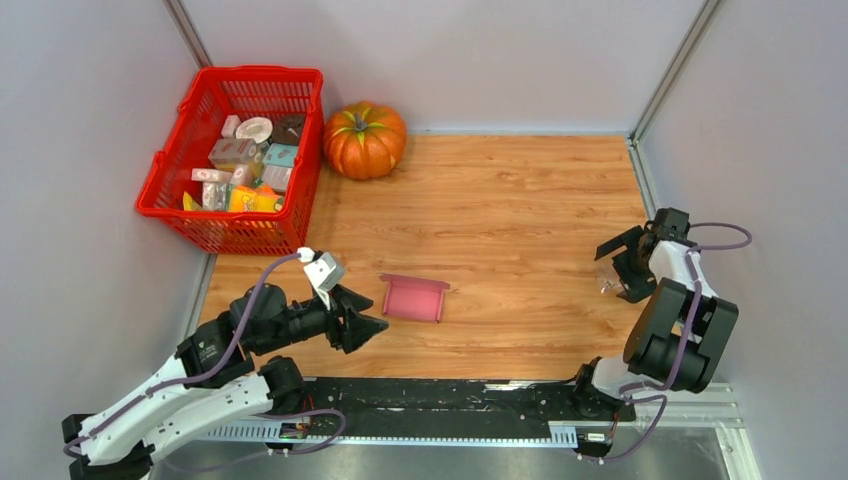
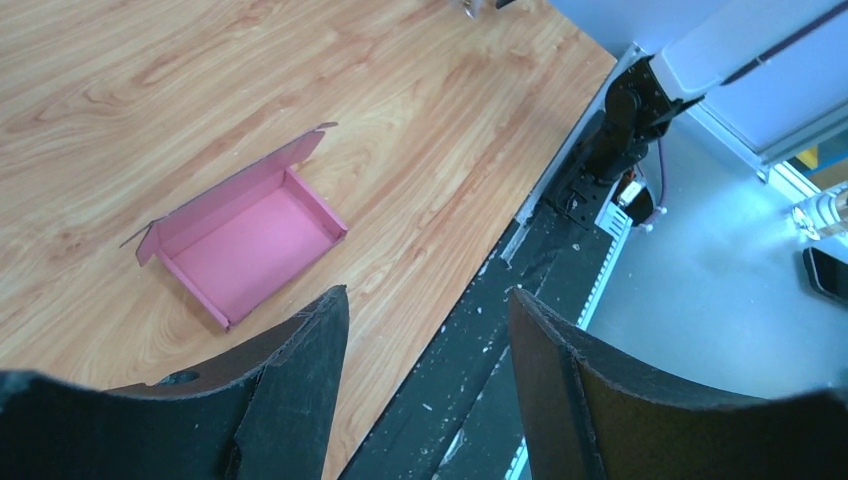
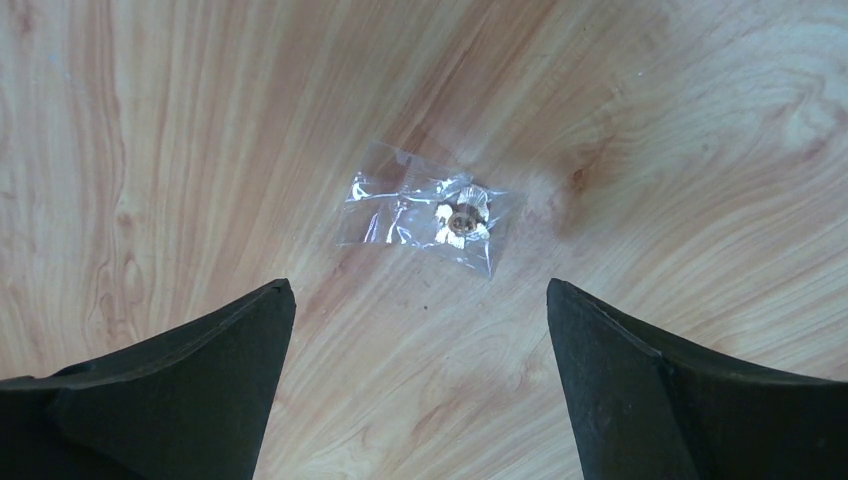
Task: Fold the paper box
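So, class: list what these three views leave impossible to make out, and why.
Top view: print on the goods in the red basket is too small to read.
Right wrist view: the small item in the clear bag is too small and glary to identify.
Left wrist view: a dark object is cut off by the right edge; the paper box hides its own underside.

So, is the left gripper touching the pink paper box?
Apart. The top view shows a plain gap between the open left gripper and the paper box.

Open tabletop (image 1: 520, 220) rings the paper box (image 1: 413, 298); red basket (image 1: 240, 232) and pumpkin (image 1: 364, 140) crowd the far-left corner, well apart.
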Motion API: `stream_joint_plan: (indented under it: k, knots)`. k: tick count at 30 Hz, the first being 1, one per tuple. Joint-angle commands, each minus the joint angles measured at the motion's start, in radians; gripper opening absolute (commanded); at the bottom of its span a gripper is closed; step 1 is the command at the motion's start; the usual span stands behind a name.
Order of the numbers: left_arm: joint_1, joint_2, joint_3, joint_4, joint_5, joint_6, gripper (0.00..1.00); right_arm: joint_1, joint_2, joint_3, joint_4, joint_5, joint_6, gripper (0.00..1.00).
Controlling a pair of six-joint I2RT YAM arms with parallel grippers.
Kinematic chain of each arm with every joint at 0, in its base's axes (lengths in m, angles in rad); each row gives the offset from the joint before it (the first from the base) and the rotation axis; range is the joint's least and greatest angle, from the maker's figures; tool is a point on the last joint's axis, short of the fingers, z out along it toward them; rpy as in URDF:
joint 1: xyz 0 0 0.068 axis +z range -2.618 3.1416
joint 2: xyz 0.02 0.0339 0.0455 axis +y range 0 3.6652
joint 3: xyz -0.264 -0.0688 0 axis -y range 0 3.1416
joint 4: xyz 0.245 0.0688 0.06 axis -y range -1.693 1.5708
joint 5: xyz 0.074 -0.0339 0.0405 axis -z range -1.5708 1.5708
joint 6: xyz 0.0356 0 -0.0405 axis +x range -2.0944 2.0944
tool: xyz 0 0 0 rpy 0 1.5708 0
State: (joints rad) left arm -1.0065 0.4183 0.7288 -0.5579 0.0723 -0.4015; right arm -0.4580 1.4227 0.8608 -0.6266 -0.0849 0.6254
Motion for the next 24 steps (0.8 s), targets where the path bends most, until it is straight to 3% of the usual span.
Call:
stream_joint_plan:
  k: [1, 9, 17, 24]
  knots:
    - [0.002, -0.05, -0.02, 0.02, 0.052, 0.047, 0.68, -0.004, 0.062, 0.072, 0.016, -0.015, -0.03, 0.99]
    - [0.002, -0.162, -0.052, 0.007, 0.057, 0.05, 0.68, -0.002, 0.15, 0.095, 0.056, 0.004, -0.102, 0.91]
    - [0.002, -0.168, -0.057, 0.009, 0.073, 0.05, 0.69, 0.01, 0.248, 0.139, 0.034, 0.033, -0.089, 0.87]
    - [0.003, -0.165, -0.06, 0.018, 0.087, 0.05, 0.69, 0.085, 0.334, 0.175, -0.016, 0.076, -0.044, 0.74]
